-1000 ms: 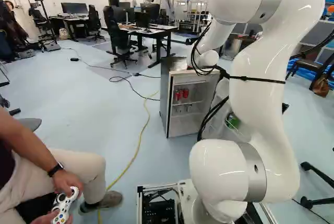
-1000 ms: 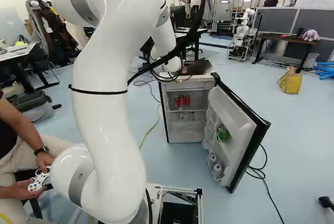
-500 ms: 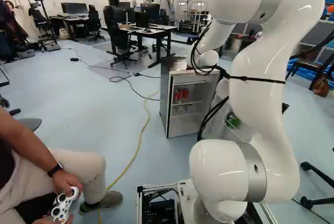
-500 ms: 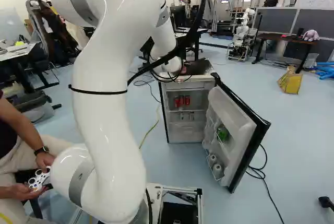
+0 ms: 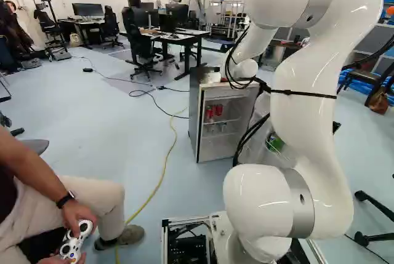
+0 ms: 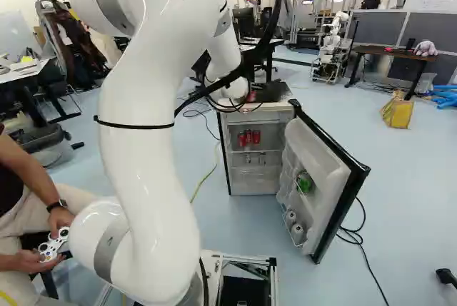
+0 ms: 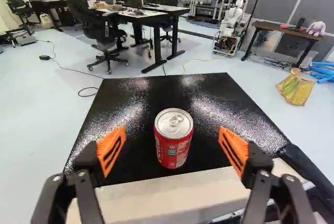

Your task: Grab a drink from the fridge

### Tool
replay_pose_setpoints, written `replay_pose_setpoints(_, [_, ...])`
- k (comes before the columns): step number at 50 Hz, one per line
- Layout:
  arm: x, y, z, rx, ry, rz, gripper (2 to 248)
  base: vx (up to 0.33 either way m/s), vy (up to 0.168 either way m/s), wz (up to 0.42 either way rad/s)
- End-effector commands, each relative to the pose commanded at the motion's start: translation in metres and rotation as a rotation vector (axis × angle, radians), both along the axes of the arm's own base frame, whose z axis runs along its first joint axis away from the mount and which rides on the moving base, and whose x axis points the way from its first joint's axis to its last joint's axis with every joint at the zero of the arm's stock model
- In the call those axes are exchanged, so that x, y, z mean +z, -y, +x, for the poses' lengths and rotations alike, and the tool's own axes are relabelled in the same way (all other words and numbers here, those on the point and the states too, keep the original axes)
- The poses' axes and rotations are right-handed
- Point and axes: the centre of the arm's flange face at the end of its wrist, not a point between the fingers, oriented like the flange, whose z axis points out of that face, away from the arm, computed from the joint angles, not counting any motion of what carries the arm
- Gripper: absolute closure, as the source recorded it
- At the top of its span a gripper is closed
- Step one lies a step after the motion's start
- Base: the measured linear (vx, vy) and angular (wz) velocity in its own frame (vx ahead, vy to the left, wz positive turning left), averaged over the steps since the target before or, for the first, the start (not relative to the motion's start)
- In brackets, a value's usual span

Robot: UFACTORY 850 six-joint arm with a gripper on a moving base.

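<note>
In the wrist view my gripper (image 7: 169,153) stands open, its orange pads well apart on either side of a red can (image 7: 173,143) with a silver top. The can is upright on the black top of the fridge (image 7: 156,93), near its front edge, and neither pad touches it. The wrist hides the fingers in both base views. Below, the fridge stands open, with red cans (image 6: 248,137) on an upper shelf and silver ones lower down. Its door (image 6: 328,156) is swung out to the right in the right base view, holding a green item (image 6: 305,182) and pale cans (image 6: 297,232).
A seated person's hands hold a controller (image 5: 75,239) left of the base. Desks (image 7: 151,18) and office chairs (image 7: 99,31) stand beyond the fridge. Another robot (image 6: 332,46) is farther back. A yellow cable (image 5: 165,168) and black cords (image 6: 360,245) lie on the floor.
</note>
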Motion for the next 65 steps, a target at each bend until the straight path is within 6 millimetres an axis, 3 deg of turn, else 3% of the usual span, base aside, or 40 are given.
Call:
replay_pose_setpoints(3, [0.0,0.0,-0.001,0.0,-0.001,0.0,19,0.0,0.0,0.0])
replay_pose_setpoints(4, [0.0,0.0,-0.002,-0.001,-0.001,0.0,3,0.0,0.0,0.0])
replay_pose_setpoints(30, [0.011,0.001,-0.05,-0.022,-0.015,0.004,3,0.0,0.0,0.0])
replay_pose_setpoints(65, [0.033,0.052,-0.111,-0.28,-0.186,0.125,3,0.0,0.0,0.0])
